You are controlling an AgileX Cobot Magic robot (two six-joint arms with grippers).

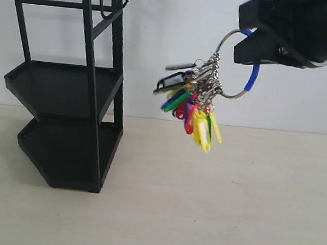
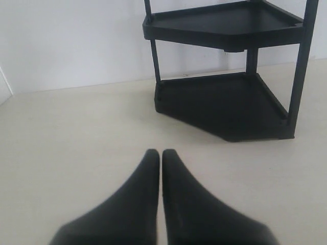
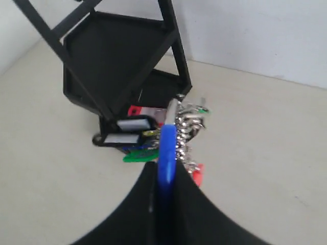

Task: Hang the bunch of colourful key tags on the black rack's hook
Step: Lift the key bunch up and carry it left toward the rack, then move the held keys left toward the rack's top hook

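I get bright, soft, even light in all three views. The wall (image 1: 178,41) looks washed out, and the rack (image 1: 67,88) casts barely any shadow on the table (image 1: 230,213). Close to the wrist lenses, the left gripper (image 2: 161,155) and right gripper (image 3: 164,171) blur. The tags (image 1: 198,103) look slightly smeared.
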